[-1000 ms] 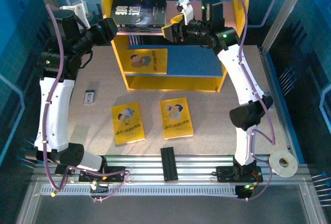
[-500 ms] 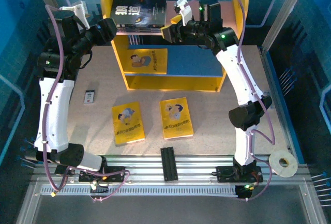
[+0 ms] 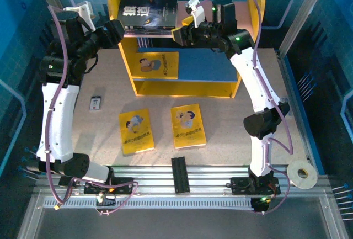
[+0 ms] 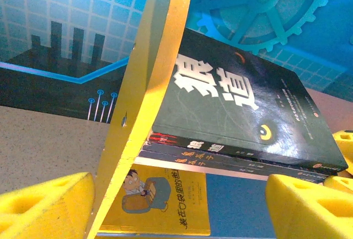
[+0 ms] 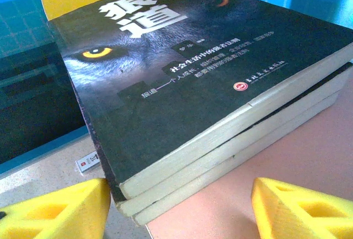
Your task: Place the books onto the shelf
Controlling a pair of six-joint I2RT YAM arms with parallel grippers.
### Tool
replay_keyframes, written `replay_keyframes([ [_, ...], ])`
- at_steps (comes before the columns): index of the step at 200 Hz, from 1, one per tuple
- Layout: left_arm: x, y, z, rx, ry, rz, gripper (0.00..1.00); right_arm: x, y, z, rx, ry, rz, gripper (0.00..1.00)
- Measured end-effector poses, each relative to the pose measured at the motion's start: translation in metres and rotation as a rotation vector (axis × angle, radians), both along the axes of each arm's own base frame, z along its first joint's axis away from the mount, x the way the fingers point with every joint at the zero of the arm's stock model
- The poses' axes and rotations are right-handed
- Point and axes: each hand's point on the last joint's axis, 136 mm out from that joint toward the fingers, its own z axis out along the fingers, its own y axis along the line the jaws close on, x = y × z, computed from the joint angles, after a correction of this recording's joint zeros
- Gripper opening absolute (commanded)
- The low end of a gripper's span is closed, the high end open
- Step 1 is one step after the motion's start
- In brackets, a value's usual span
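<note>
Yellow covers win the count: three yellow books with a cartoon guy versus three dark ones. So six books total, and one shelf [image 3: 130,68].

Going left to right on the table, there's one small white-and-black card [image 3: 96,103], then two yellow books lying flat in front of the shelf, one on the left [image 3: 137,131] and one on the right [image 3: 187,126], a little apart. The third yellow book [image 3: 158,64] lies on the blue lower board [image 3: 204,65], toward its left end. The three dark books are one stack [image 5: 209,84] on the pink upper board [image 5: 292,156], with the wolf-eye cover on top. A single roll of tape [image 3: 302,174] sits far right, near the arm bases.

On to the grippers. The left gripper [image 3: 117,31] hovers at the shelf's left side panel with its jaws well apart. In its wrist view the panel runs up between the yellow pads [image 4: 44,206], and it's holding nothing. Can't tell if a pad touches the panel.

The right gripper [image 3: 180,33] is at the right edge of the dark stack, also spread wide. The stack's corner sits between its pads [image 5: 55,211], just beside one of them, with nothing clamped.
</note>
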Motion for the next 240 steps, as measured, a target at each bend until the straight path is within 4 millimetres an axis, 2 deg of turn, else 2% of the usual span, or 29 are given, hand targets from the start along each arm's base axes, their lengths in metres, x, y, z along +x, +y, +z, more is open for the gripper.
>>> replay_keyframes([
  [240,-0.0019,0.0031,-0.0028,0.001,0.006,0.008,0.81,0.0006,-0.0002,-0.0021,-0.022,0.007,-0.039,0.7],
])
